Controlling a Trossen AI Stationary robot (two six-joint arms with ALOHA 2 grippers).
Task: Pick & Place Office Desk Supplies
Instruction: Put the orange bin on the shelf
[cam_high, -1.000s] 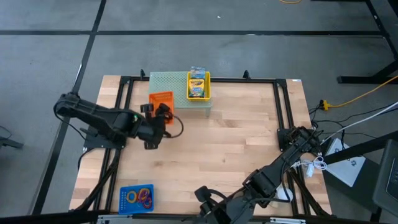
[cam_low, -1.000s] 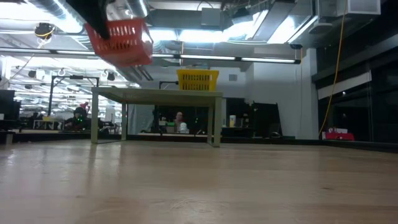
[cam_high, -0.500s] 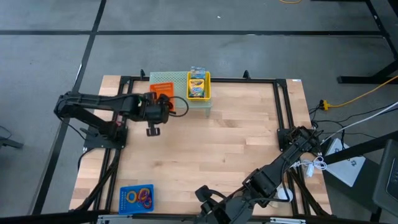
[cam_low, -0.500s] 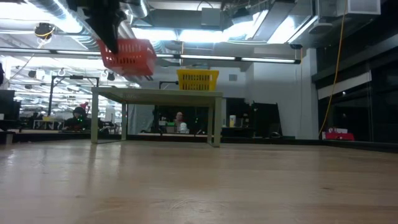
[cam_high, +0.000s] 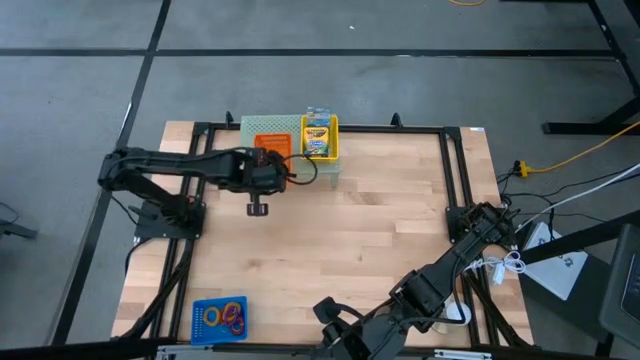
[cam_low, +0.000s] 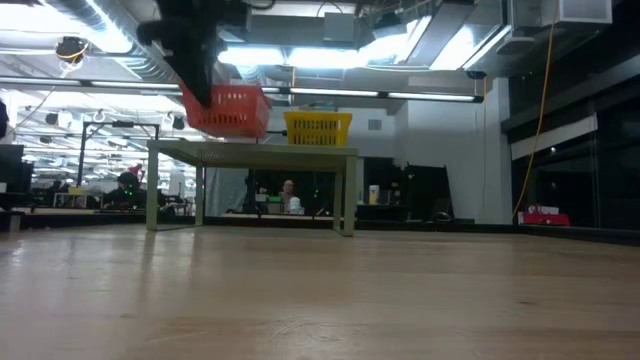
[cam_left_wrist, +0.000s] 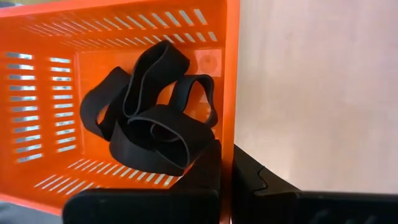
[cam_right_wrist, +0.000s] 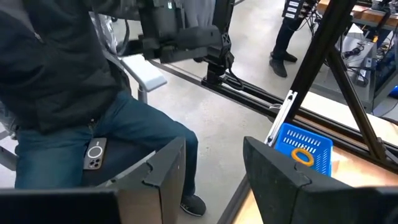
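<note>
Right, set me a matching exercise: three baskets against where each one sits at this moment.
Baskets:
1. orange basket
2. yellow basket
3. blue basket

Places:
A. on the table's near left corner, holding coloured rings
B. on the mesh riser, holding crayon boxes
C. held by the left tool over the riser, black bands inside

Pairs: 1-C, 2-B, 3-A

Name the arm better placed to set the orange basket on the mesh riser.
Left: its gripper already grips the orange basket wall just above the mesh riser. The right gripper waits open at the table's near edge.
</note>
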